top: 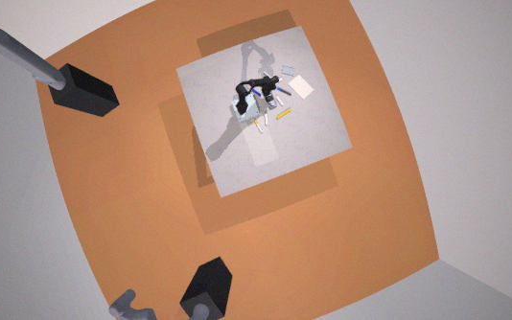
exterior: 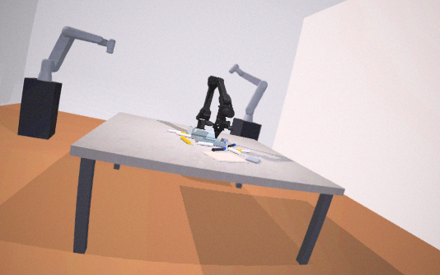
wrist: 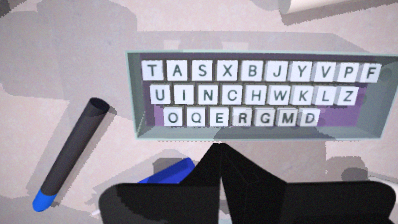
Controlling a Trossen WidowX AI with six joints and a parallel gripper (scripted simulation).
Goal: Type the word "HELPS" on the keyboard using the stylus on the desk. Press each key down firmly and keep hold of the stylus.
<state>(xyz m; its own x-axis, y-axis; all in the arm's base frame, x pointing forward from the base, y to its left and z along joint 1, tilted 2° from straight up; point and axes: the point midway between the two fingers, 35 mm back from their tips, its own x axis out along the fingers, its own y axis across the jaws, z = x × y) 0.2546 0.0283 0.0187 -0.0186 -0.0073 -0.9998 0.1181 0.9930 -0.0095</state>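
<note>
The keyboard (wrist: 382, 100) lies below the wrist camera, a shallow pale green tray with white letter keys in three rows. The H key (wrist: 257, 96) and L key (wrist: 326, 95) are in the middle row, the E key (wrist: 219, 118) in the bottom row, the S key (wrist: 202, 70) and P key (wrist: 348, 72) in the top row. My gripper (wrist: 218, 149) (exterior: 217, 136) is shut, with no stylus visible between its fingers. In the wrist view its tips show just below the E key; their height is unclear. A black pen with a blue end (wrist: 71, 155) (top: 285, 91) lies left of the keyboard. Which pen is the stylus is unclear.
A blue pen (wrist: 170, 172) lies partly hidden behind the fingers. A white cylinder (wrist: 312, 5) lies beyond the keyboard. A yellow marker (top: 284, 114) (exterior: 185, 140), a cream sheet (top: 301, 87) (exterior: 225, 156) and a grey-blue block (top: 288, 71) (exterior: 253, 160) are also on the table.
</note>
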